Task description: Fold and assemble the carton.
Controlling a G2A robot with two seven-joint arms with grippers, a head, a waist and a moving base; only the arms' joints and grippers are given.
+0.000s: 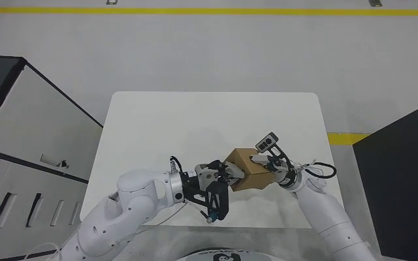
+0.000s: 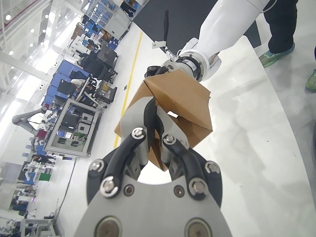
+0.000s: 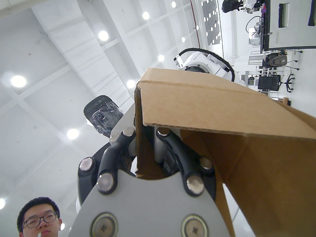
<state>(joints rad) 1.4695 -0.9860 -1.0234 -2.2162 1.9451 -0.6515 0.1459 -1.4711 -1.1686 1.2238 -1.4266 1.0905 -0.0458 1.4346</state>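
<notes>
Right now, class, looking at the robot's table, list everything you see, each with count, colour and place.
carton: one, brown, part folded, over the table's near right part, between both grippers
table: one, white, centre of the floor
cabinet: one, grey, left of the table
floor line: one, yellow, beyond the table
left gripper: one, black and silver, shut on a carton flap
right gripper: one, black and silver, shut on a carton wall

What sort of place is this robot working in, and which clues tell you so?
Most likely a robotics lab in a big industrial hall: a high ceiling with rows of round lights, a yellow line on the floor, and equipment racks and office chairs.
</notes>
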